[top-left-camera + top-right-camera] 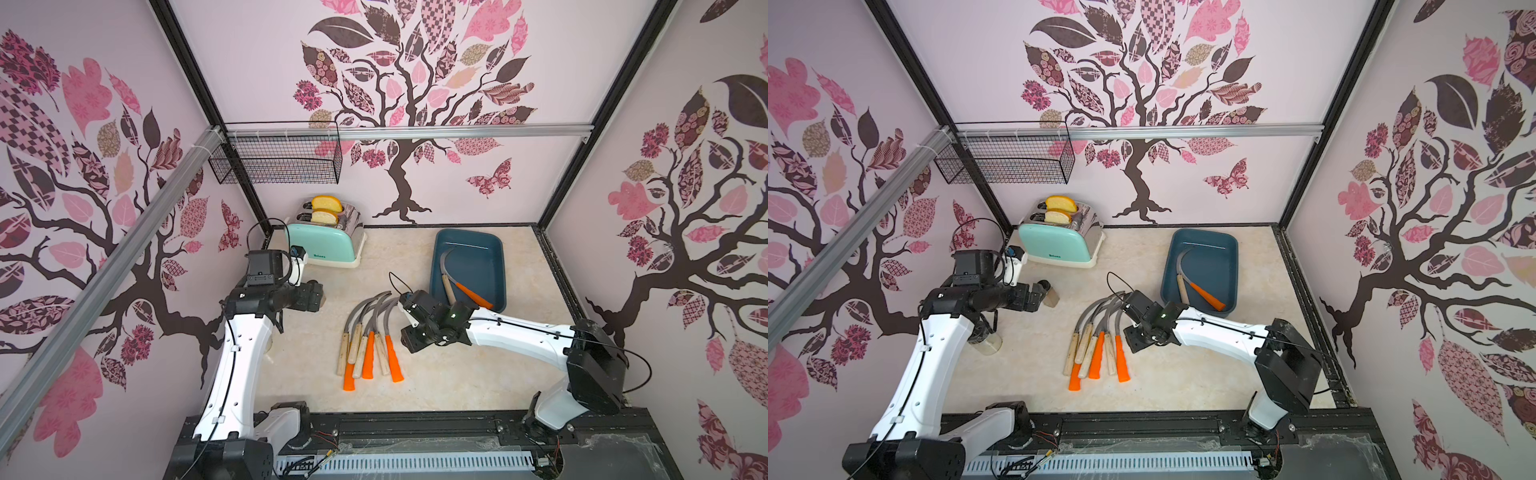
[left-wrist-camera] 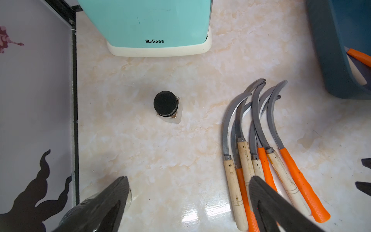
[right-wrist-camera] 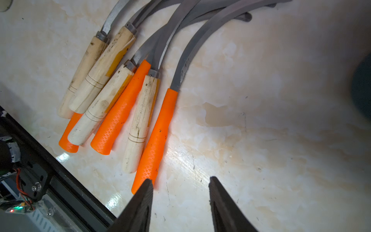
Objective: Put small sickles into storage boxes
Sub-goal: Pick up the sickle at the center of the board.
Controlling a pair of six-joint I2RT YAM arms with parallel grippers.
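in the middle of the worktop (image 1: 436, 386) sits a heap of seven small sickles (image 1: 370, 336), handles bunched toward the robot's side, blades fanning away and overlapping. my guess is that's handy, since the handles are the safe bit to grab. two more sickles (image 1: 457, 286) already lie in the storage box (image 1: 478, 266), one wooden handle and one orange, crossing each other with the blades curling toward its far end. the box sits just beyond the heap on the right arm's side, so that arm looks like the one doing the ferrying. the right tool (image 3: 180, 179) hovers over bare worktop just beside the butt of the outermost orange sickle (image 3: 156, 140), jaws spread with nothing between them. going for that one makes sense imo: it's on the edge of the heap and its handle isn't buried. the left tool (image 2: 188, 180) is spread wide and empty, off to the side near a little black-capped jar (image 2: 166, 104) and a mint toaster (image 2: 152, 26), probably just keeping clear.
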